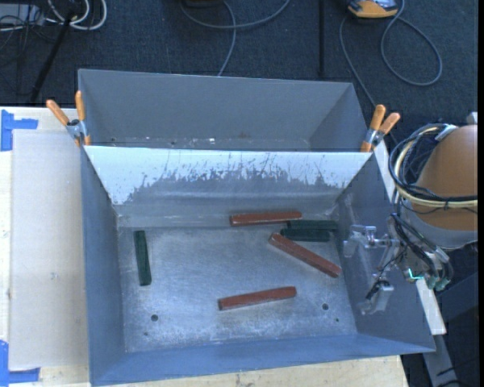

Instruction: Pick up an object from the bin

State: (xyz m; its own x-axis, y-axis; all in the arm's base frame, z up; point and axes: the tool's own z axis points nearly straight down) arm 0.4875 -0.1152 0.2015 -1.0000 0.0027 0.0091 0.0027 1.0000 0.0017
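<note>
**Hand** (373, 276): it is stationed above the right sloping wall of the bin (226, 119), at the end of the arm entering from the right. Whether it is open or closed cannot be told. No item from the bin is seen in it.

**Nearest item:** a slanted reddish-brown bar (304, 255) lies flat on the bin floor just left of the hand, its lower end toward the right wall. A short dark green bar (310, 232) lies just behind its upper end; contact between the two cannot be confirmed.

**Further out:**
- The back reddish-brown bar (266, 218) lies along the foot of the rear wall.
- The front reddish-brown bar (256, 298) lies alone toward the near side.
- The left dark green bar (143, 258) lies well apart from the rest.

**Assessment:** the slanted bar appears rigid, slim and light, and is probably not fragile, though its faces may be smooth. The recommended hold is across its narrow width near mid-length. There it should balance, and it stands clear of the green bar and the wall. A hold at either end risks the bar pivoting.
</note>
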